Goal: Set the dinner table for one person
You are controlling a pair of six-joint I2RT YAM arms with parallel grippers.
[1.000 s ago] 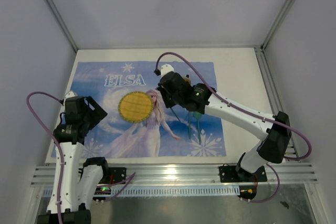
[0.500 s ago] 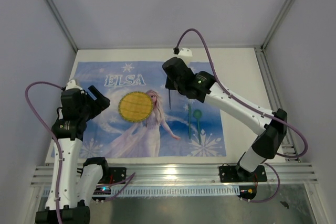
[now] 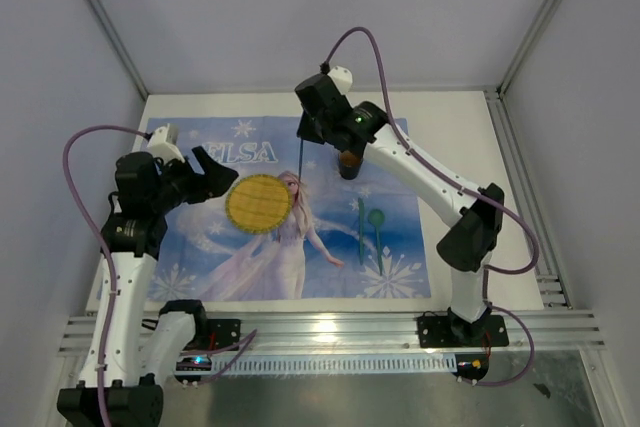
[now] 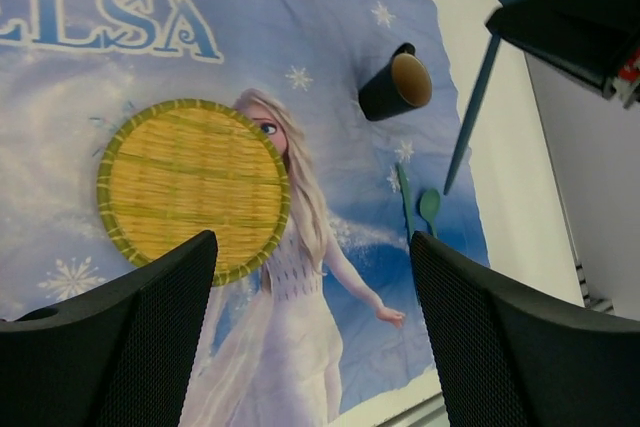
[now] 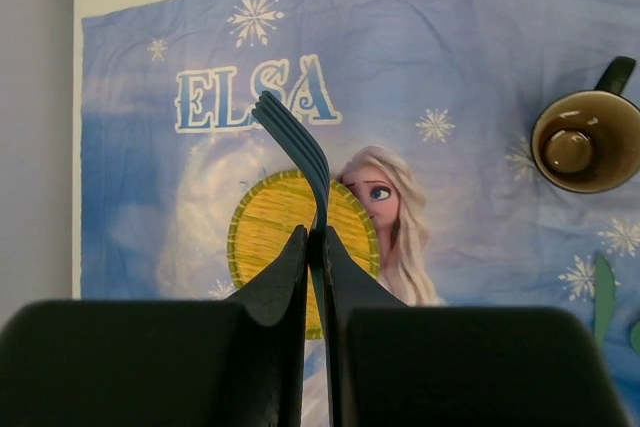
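Step in hand: bringing the fork to the left gripper to hand it over. This is my reading of the task, and the fork is not yet set down.
Right gripper [image 5: 314, 235]: closed tight on the dark blue fork [image 5: 300, 142], pinching it near the neck. The tines stand up past the fingertips and the handle hangs down towards the cloth.
Left gripper [image 4: 310, 247]: jaws spread wide with nothing between them, hovering above the cloth near the plate's left side.
Dinner table [image 3: 455, 122]: the white tabletop, largely covered by the blue ELSA cloth [image 3: 190, 247]; everything laid so far sits on that cloth.
Yellow plate [image 3: 258, 203]: round with a woven pattern, lying flat left of the cloth's centre.
Brown cup [image 3: 348, 162]: upright beyond and to the right of the plate, its handle pointing away from the arms.
Green knife [image 3: 360, 229] and green spoon [image 3: 376, 222]: side by side and well to the right of the plate, so the left side looks like the open spot for the fork.
Doing it well: bring the fork between the open jaws of the left gripper, well above the cloth. Then hold it still while the left gripper closes on it, clear of the right fingertips.
Watch for: the hanging handle catching on the left gripper's fingers, and the two grippers bumping into each other.
Release: open the right gripper only once the left one holds the fork.
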